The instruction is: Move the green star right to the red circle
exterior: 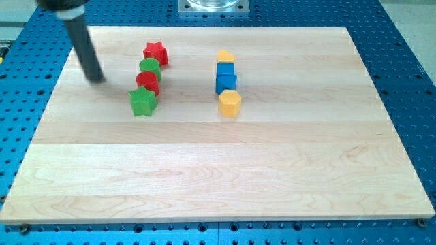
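1. Currently resting on the wooden board (204, 170) near its upper-left corner: my tip (97, 79), a bare rod holding nothing, touching no block.
2. Well to the tip's right: green star (143, 102), touching the red circle (148, 82) just above it.
3. Further up the same line: green circle (150, 67), then red star (156, 53).
4. Toward the view's right, a second column: yellow block (225, 56), two blue blocks (226, 77), yellow hexagon (229, 103).

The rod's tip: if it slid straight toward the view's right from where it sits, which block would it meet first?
Probably the red circle, maybe clipping the green circle above it. My tip sits left of that column, level with their seam; depth is uncertain.
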